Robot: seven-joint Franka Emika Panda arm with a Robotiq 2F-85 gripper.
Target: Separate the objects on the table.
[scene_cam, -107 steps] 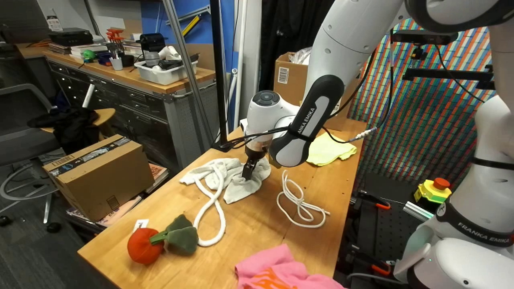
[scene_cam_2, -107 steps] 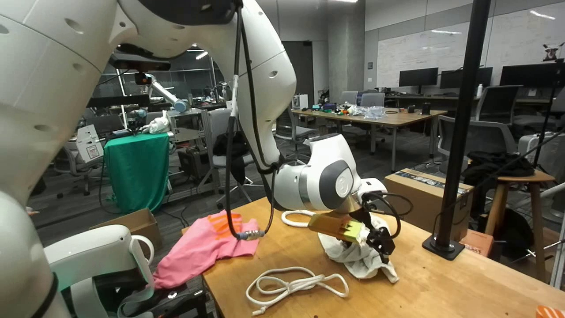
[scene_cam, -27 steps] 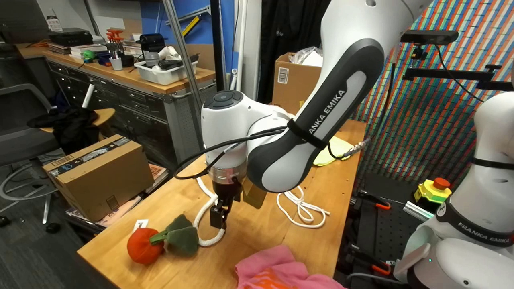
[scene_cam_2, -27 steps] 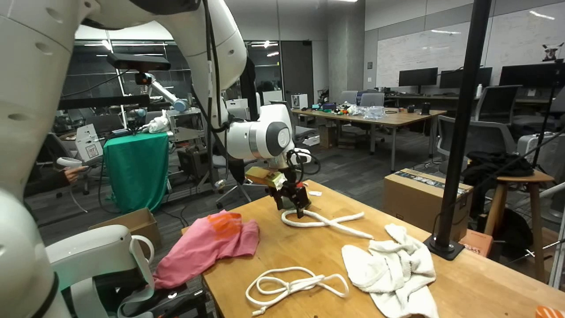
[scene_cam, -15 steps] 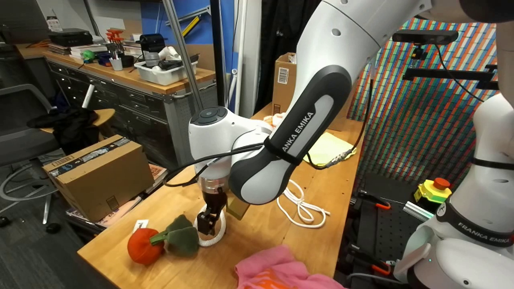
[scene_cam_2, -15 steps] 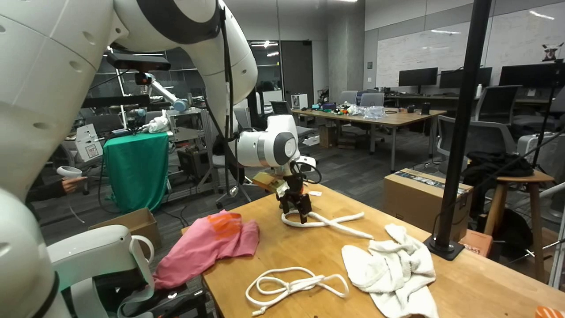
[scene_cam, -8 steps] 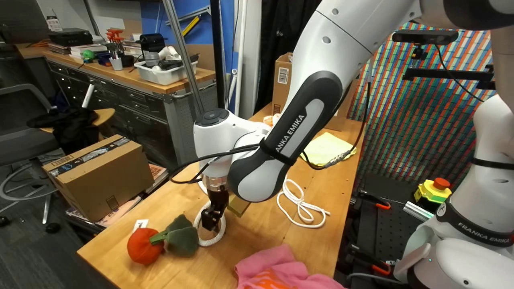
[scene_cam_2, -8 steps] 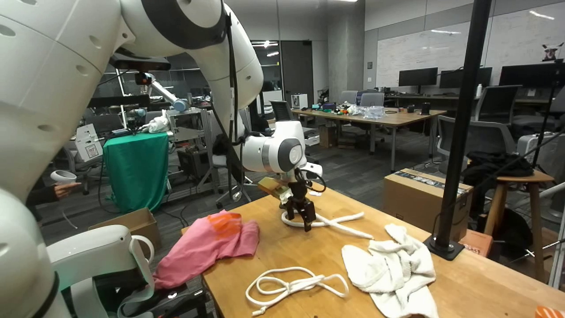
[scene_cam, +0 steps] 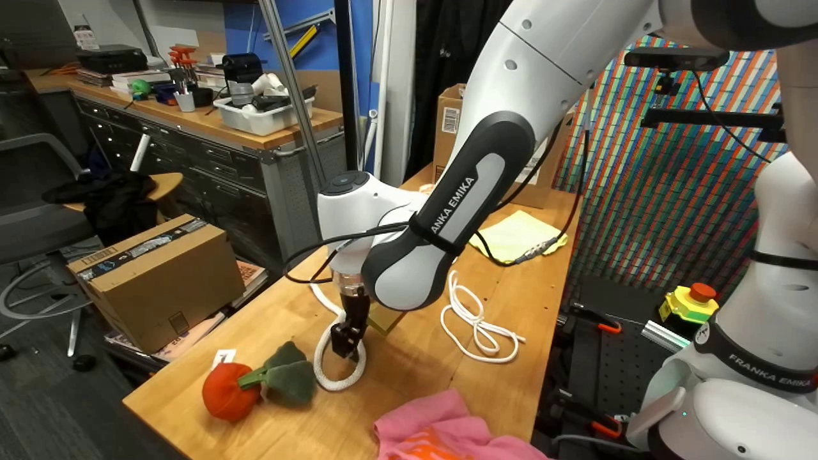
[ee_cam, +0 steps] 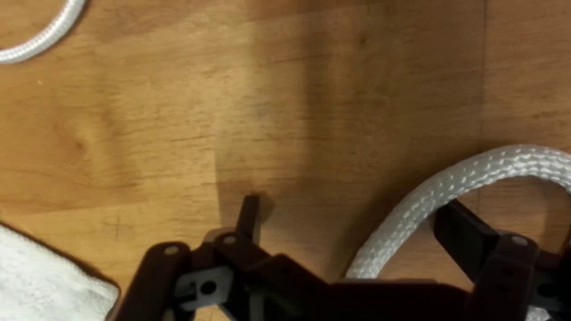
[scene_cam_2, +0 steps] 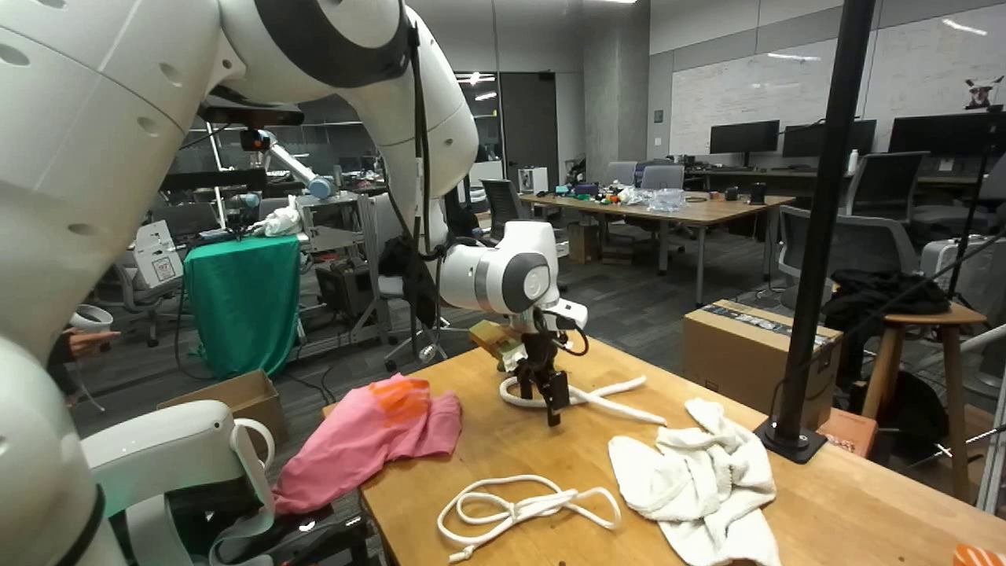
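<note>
My gripper (ee_cam: 349, 209) is open, low over the wooden table (scene_cam: 409, 364), its fingers on either side of one strand of a thick white rope (ee_cam: 446, 183). The right finger (ee_cam: 464, 236) reaches inside the rope's loop and seems to touch the strand. A thin tied white rope (scene_cam_2: 511, 511) lies nearer the robot. The white rag (scene_cam_2: 699, 479) is bunched up, apart from both ropes. Pink cloth (scene_cam: 447, 428) drapes over a table edge. The orange-and-green plush (scene_cam: 233, 391) sits beside the rope loop. Pale yellow cloth (scene_cam: 521, 236) lies farther off, with a small pink-beige cloth (scene_cam: 426, 188) partly hidden behind the arm.
A black post (scene_cam_2: 813, 236) rises from the table's side. Cardboard boxes stand on the floor (scene_cam: 160, 281) and at the table's far end (scene_cam: 450, 121). A red emergency button (scene_cam: 702, 292) sits by the robot's base.
Several seconds ago my gripper was at the white rag beside the thick rope; the rag now lies farther away. Lately the gripper has shifted across the loop, and the loop has moved slightly with it.
</note>
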